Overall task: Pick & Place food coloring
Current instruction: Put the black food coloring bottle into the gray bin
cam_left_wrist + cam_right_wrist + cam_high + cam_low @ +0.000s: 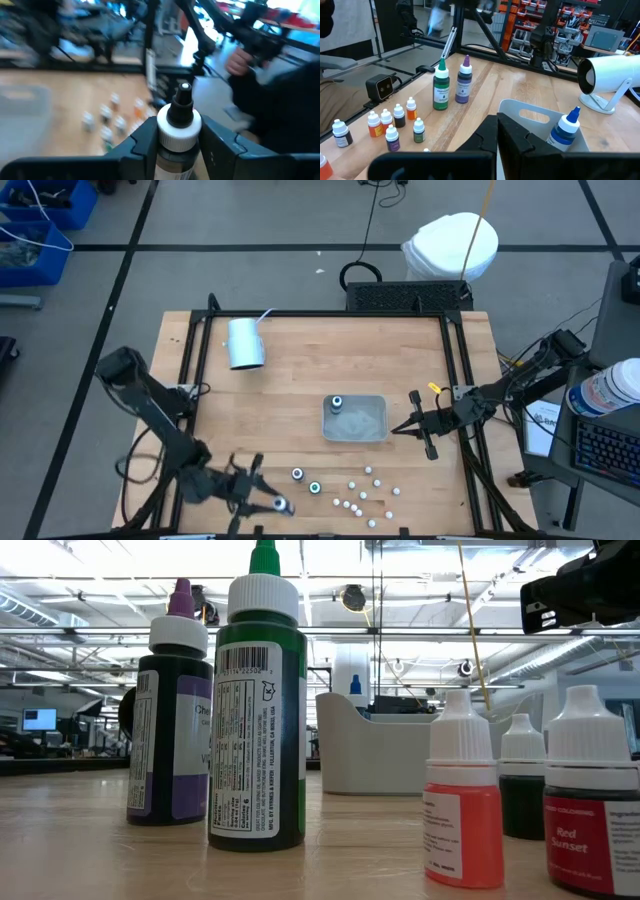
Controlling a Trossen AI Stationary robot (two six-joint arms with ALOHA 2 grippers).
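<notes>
My left gripper [272,503], at the table's near edge left of centre, is shut on a food coloring bottle [179,125] with a white cap and a black tip. A purple-tipped bottle [297,474] and a green-tipped bottle [315,488] stand upright just right of it, also seen as the purple bottle [464,82] and the green bottle [441,87]. Several small white-capped bottles [365,492] stand farther right. A blue-tipped bottle [337,402] stands in the grey tray [372,420]. My right gripper [398,428] is shut, holds nothing, and hovers by the tray's right edge. My left gripper pinches the bottle just below its white cap [176,142] between its two fingers [142,142], one on each side. The fingers come roughly level from the table's left. The bottle stands upright in the hold, tip up. Its lower body is hidden by the gripper.
A pale blue lamp stands on its base at the far left of the table. A dark frame [455,350] runs along the table's edges. Beyond the table's near edge a person's hand [239,61] shows on a dark handle.
</notes>
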